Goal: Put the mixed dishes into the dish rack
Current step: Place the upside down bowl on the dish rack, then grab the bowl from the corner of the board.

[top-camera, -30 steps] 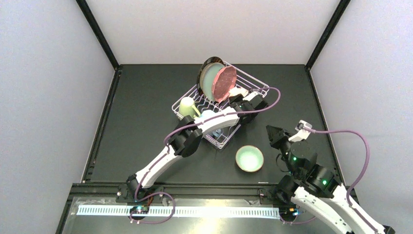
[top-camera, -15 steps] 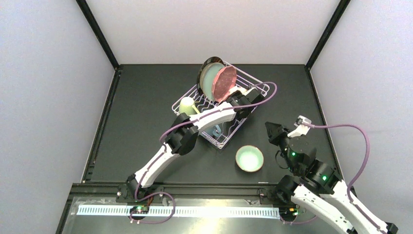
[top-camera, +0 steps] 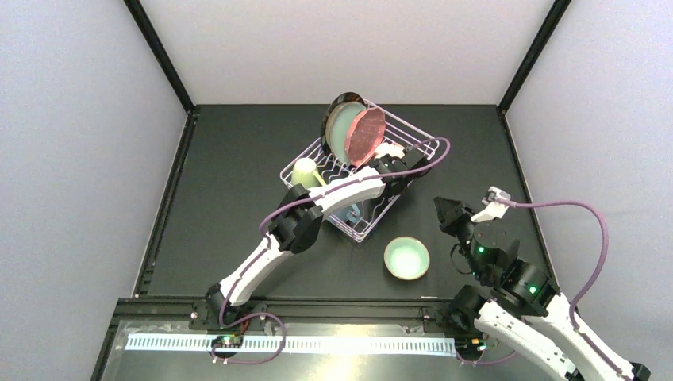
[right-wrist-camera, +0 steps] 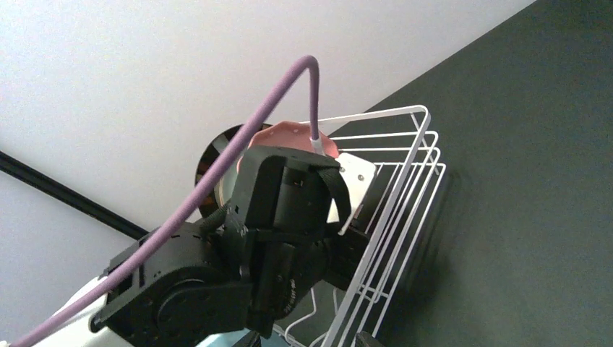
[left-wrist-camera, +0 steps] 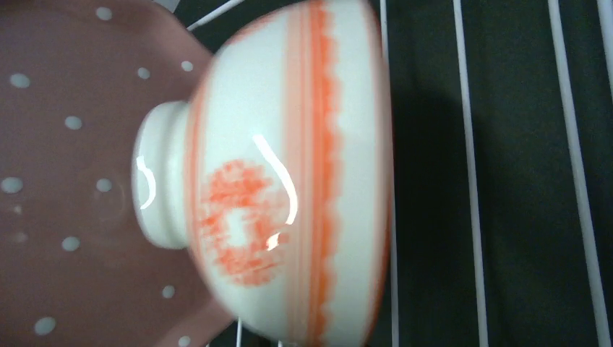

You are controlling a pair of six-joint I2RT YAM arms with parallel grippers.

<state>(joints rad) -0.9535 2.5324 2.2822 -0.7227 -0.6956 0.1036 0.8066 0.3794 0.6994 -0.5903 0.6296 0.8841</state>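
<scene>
A white wire rectangular dish rack (top-camera: 414, 136) sits just above the centre of the overhead view on a dark tabletop (top-camera: 238, 198). At its upper end three plates stand on edge, packed together: a cream plate with a dark striped rim (top-camera: 340, 108), a teal plate (top-camera: 341, 136) and a pink dotted scalloped plate (top-camera: 367, 135). A pale yellow-green mug (top-camera: 305, 172) sits in the rack's left corner.

The left arm stretches from the lower left across the rack, and the left gripper (top-camera: 386, 163) hangs over its right half. The left wrist view is filled by a white bowl with red-orange bands and pattern (left-wrist-camera: 289, 181), lying on its side inside the rack, its foot against the pink plate at the left of that frame and its rim toward the wires at the right. No fingers show there, so I cannot tell whether that gripper is apart or clamped.

A mint-green bowl (top-camera: 406, 258) rests on the table below the rack's lower corner. The right gripper (top-camera: 443, 211) hovers to the right of it, jaws apart and empty.
</scene>
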